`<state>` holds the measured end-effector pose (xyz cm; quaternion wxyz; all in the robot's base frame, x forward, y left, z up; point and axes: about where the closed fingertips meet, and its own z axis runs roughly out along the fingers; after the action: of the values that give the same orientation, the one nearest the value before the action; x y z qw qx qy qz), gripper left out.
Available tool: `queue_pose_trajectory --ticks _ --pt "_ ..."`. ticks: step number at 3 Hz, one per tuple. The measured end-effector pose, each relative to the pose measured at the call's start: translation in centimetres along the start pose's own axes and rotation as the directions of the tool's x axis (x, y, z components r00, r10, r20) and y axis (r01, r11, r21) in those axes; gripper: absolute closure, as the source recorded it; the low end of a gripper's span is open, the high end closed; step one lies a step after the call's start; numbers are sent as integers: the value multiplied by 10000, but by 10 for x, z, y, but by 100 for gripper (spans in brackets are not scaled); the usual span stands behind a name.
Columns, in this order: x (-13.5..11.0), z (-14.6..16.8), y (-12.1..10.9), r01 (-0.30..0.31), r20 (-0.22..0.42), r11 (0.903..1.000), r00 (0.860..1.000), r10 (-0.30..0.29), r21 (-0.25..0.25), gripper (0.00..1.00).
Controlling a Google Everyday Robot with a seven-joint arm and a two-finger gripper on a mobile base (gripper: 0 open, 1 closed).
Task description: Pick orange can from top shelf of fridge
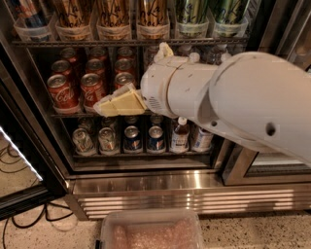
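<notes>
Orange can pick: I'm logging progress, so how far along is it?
Done: the fridge is open, the arm at its shelves. In hand: the tool sits by the red cola cans, below the top shelf. Left: rise, grip an orange can standing there, withdraw.

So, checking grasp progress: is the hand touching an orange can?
Apart. The camera view shows the hand below the top shelf, in front of red cans; orange cans stand above.
</notes>
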<state>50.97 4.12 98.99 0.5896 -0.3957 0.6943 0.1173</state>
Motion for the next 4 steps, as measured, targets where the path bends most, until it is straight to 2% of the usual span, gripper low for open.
queue_pose_trajectory --ticks 2,3,4 --pt "-11 38 2 325 661 9979 9972 -361 555 0" --pt "-13 48 0 484 771 9958 9955 -544 776 9" --pt "-13 48 0 484 772 9958 9955 -544 777 8"
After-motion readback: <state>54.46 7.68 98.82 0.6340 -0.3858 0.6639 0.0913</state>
